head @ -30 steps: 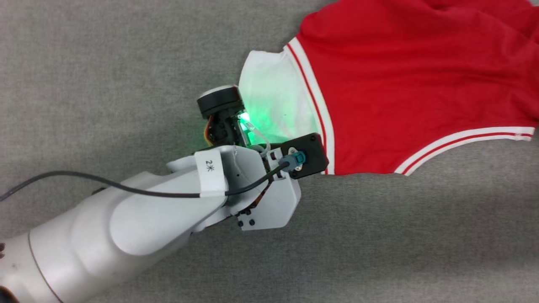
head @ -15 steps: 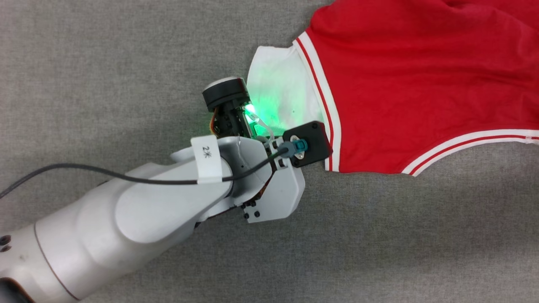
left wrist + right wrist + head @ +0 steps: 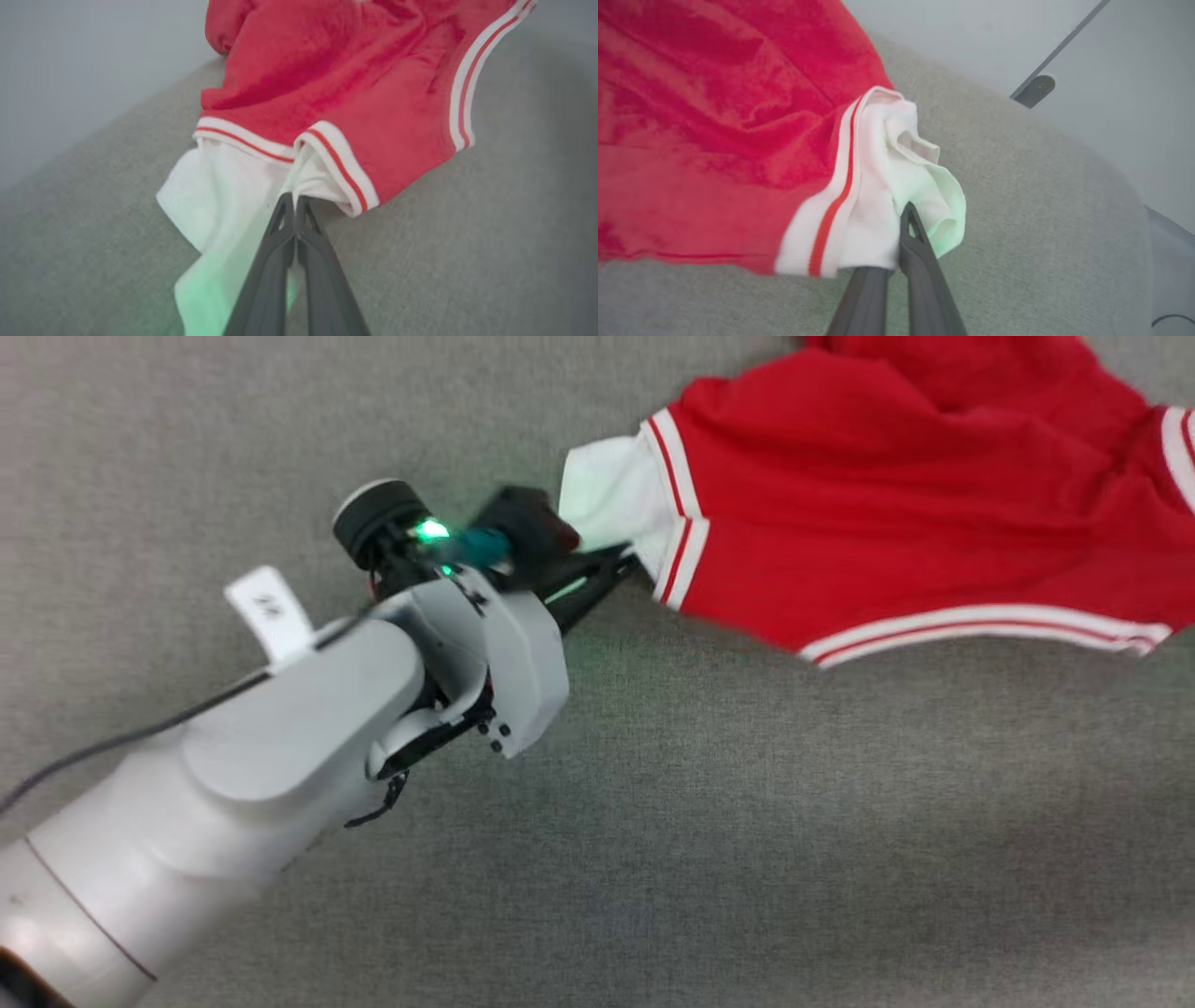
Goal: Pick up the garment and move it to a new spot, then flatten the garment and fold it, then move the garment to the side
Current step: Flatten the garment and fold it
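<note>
The garment [image 3: 887, 504], red with white-red-white striped trim, lies on the grey cloth-covered table [image 3: 747, 821] at the upper right. Its white panel [image 3: 607, 490] is bunched at its left end. My left gripper [image 3: 627, 560] reaches in from the lower left and is shut on that white panel beside the trim. In the left wrist view the left gripper [image 3: 295, 199] pinches white fabric, and the garment [image 3: 355, 84] rises beyond it. In the right wrist view my right gripper [image 3: 903, 219] is shut on a folded white corner of the garment [image 3: 714, 116] next to a striped band.
Grey table surface spreads below and left of the garment. The table's far edge [image 3: 1064, 135] curves in the right wrist view, with a pale floor and a dark fitting [image 3: 1036, 88] beyond. A pale floor shows beyond the table in the left wrist view.
My left wrist has turned and its fingers now show, pinching the white panel. The panel has gone from flat to bunched. The garment's near edge has drawn up and wrinkled.
</note>
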You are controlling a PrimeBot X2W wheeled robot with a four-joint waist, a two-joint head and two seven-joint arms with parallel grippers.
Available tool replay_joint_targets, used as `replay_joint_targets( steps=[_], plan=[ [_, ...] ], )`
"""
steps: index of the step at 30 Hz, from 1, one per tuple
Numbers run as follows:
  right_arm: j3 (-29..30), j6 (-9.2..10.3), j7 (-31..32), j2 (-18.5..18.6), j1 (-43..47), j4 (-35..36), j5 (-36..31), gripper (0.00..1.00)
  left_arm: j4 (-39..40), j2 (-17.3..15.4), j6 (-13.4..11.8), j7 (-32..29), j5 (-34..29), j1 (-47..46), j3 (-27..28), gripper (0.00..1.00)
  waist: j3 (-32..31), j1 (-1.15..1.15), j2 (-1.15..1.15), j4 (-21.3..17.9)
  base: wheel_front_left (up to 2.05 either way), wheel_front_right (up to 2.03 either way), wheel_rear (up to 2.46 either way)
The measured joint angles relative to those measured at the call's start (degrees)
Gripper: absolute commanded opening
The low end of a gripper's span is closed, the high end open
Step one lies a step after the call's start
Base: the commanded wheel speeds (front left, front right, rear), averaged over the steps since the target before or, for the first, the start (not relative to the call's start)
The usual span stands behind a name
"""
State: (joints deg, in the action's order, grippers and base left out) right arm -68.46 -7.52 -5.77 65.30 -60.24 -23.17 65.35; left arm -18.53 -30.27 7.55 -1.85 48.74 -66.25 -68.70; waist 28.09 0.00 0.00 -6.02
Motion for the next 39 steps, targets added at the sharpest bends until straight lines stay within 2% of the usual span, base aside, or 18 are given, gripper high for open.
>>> replay_joint_targets(
  steps=[5,11,16,22,28,34,39],
  plan=[
    [2.20,0.00,-3.31,3.08,0.02,3.92,6.48,0.00,0.88,-1.33,-0.14,4.65,6.53,2.61,5.34,0.00,-3.62,0.00,0.00,0.70,0.00,0.00,0.00],
    [5.66,0.00,-5.01,3.28,-0.48,3.64,12.78,0.00,2.76,-3.14,-1.02,8.34,14.07,3.20,12.82,0.00,-6.28,0.00,0.00,2.32,0.00,0.00,0.00],
    [9.47,-0.01,-3.85,-3.76,-4.98,-3.03,17.01,0.00,-1.57,-1.02,-1.86,8.61,19.44,-0.57,17.71,0.00,-5.96,0.00,0.00,3.44,0.00,0.00,0.00],
    [14.81,-0.01,-2.35,-14.95,-15.62,-16.74,20.62,0.00,-13.04,5.21,-2.18,8.86,20.47,-12.48,21.52,0.00,-3.28,0.00,0.00,3.50,0.00,0.00,0.00],
    [19.13,-0.03,-5.54,-22.71,-28.77,-28.51,20.43,0.00,-25.55,10.26,-2.52,12.57,19.40,-26.47,25.05,0.00,-0.08,0.00,0.00,2.98,0.00,0.00,0.00],
    [21.80,-0.10,-8.47,-26.01,-39.32,-34.99,17.56,0.00,-33.73,13.00,-1.90,15.84,17.56,-38.75,28.08,0.00,1.90,0.00,0.00,1.50,0.00,0.00,0.00],
    [22.92,-0.09,-8.95,-25.96,-41.14,-35.15,15.74,0.00,-36.89,15.08,-0.53,16.51,16.38,-41.51,28.58,0.00,2.13,0.00,0.00,0.98,0.00,0.00,0.00]
  ],
)
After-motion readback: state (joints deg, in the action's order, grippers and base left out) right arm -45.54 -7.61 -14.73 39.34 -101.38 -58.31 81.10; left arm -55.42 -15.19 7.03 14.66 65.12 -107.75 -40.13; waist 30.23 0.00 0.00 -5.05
